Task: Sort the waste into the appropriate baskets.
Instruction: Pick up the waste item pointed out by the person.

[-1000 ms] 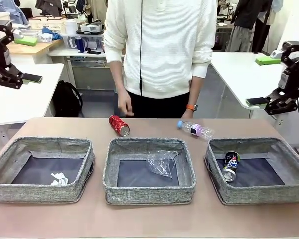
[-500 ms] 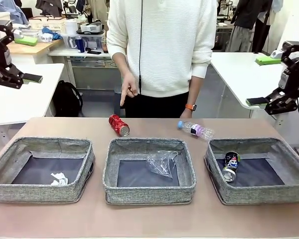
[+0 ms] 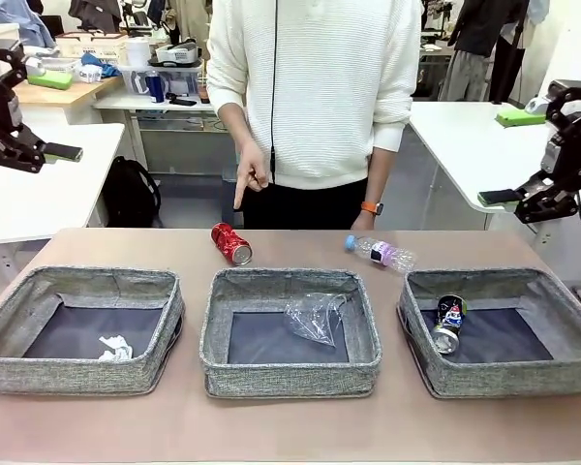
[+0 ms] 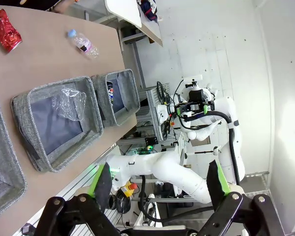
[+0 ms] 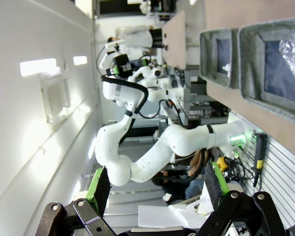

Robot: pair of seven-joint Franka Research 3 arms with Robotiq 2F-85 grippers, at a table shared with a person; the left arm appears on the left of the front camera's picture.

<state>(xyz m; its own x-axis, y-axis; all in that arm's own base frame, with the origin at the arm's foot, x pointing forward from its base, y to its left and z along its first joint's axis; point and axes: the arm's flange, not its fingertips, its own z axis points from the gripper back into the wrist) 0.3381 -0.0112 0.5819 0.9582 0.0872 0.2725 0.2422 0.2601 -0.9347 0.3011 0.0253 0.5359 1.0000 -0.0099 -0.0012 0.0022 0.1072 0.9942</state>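
A red can (image 3: 231, 243) and a small clear bottle (image 3: 380, 252) lie on the table behind three grey baskets. The left basket (image 3: 77, 376) holds a white paper wad (image 3: 113, 348). A clear plastic bag (image 3: 315, 318) lies in the middle basket (image 3: 290, 370), and a dark can (image 3: 448, 324) in the right basket (image 3: 508, 380). My left gripper (image 3: 39, 153) hangs open, high off the table's left side. High on the right, my right gripper (image 3: 523, 201) is open too. Nothing is between the jaws of the left gripper (image 4: 160, 184) or the right gripper (image 5: 155, 186) in the wrist views.
A person in a white sweater stands at the far edge, one hand (image 3: 250, 179) pointing a finger down above the red can. White side tables (image 3: 39, 194) (image 3: 465, 145) flank the table. A black bag (image 3: 131, 194) sits on the floor behind.
The person's hand has risen from near the table behind the red can and now points a finger down. Both arms and all the waste have stayed put.
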